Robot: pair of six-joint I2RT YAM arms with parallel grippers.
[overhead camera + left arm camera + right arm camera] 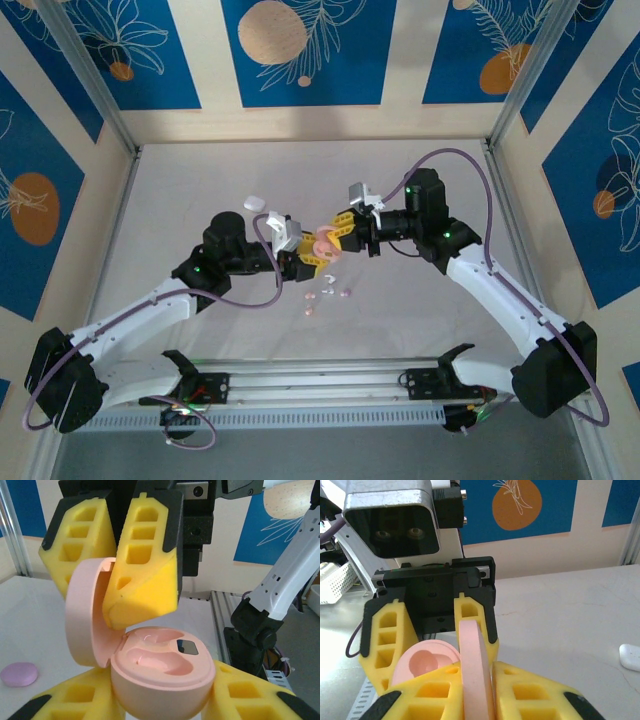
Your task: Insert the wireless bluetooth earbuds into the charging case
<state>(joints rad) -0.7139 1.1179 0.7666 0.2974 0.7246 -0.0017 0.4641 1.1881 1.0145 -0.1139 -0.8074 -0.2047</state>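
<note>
Pink charging case, pebble-shaped, hinged; held above the desk between the two arms, at mid-desk in the overhead view.

Condition: open. Lid stands upright on its hinge. Both moulded wells in the base are visible from the left wrist and look empty.

Holders: left gripper, yellow foam fingers closed around the base from below. Right gripper, fingers pinched flat on the lid, one on each face, as the right wrist view shows edge-on.

Wireless bluetooth earbuds: several tiny pale pieces lying loose on the desk just in front of the held case, none in either gripper. Exact count and colours too small to tell.

Also present: purple case, closed, on the desk to the left in the left wrist view; white case, on the desk behind the left gripper.

Progress, as judged: case lifted and opened, so preparation is done. No bud is seated. Remaining: free one gripper, most likely the right, pick each bud from the desk and press it into its well.
</note>
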